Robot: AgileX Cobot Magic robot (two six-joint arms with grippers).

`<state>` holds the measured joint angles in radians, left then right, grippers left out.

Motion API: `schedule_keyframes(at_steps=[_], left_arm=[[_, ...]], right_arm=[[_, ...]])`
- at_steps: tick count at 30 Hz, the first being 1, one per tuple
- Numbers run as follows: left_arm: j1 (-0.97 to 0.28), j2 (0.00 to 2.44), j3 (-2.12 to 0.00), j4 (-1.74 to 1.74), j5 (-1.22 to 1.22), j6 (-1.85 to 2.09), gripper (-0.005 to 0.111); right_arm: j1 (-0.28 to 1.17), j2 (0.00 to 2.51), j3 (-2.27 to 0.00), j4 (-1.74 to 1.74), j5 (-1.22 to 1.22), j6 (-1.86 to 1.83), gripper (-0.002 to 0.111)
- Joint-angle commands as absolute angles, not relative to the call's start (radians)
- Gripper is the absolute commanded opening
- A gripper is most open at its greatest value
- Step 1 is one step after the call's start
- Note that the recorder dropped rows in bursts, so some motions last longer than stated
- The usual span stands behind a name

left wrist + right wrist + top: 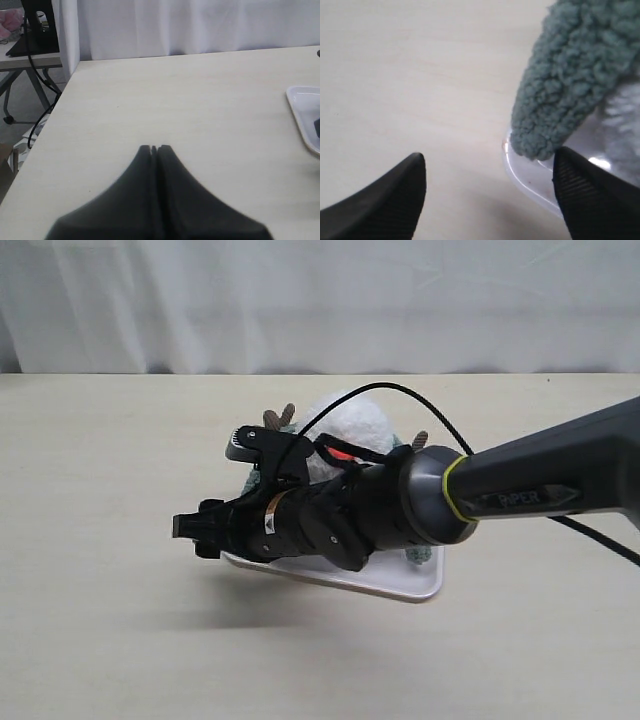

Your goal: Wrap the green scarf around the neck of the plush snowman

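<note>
Pale tabletop (395, 60); right gripper (490, 156) gapes wide, empty; green scarf (570, 80) end lies just beside one finger, its length running away.

Fuzzy green scarf (570, 75), rounded end over tray (530, 175) rim, white plush snowman (350, 425) alongside

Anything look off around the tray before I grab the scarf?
Nothing spilled or damaged. The end of the green scarf lies at the rim of the white tray, beside the open right gripper; the arm hides most of the plush snowman.
</note>
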<state>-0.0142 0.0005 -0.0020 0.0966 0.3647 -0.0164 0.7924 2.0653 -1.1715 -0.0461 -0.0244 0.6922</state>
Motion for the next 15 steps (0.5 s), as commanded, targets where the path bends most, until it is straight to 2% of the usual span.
schedule_keyframes(at_steps=[1,4,7,11,15], left_arm=[[-0.013,0.0,0.0,0.095,0.355,-0.017,0.0],[-0.013,0.0,0.0,0.095,0.355,-0.017,0.0],[-0.013,0.0,0.0,0.095,0.355,-0.017,0.0],[-0.013,0.0,0.0,0.095,0.355,-0.017,0.0],[-0.013,0.0,0.0,0.095,0.357,-0.017,0.0]], right_arm=[[0.776,2.072,-1.174,-0.06,0.006,0.694,0.068],[0.777,2.083,-1.174,-0.06,0.0,0.688,0.067],[0.777,2.092,-1.174,-0.06,-0.05,0.688,0.058],[0.777,2.098,-1.174,-0.06,-0.073,0.688,0.043],[0.777,2.098,-1.174,-0.06,-0.071,0.688,0.02]])
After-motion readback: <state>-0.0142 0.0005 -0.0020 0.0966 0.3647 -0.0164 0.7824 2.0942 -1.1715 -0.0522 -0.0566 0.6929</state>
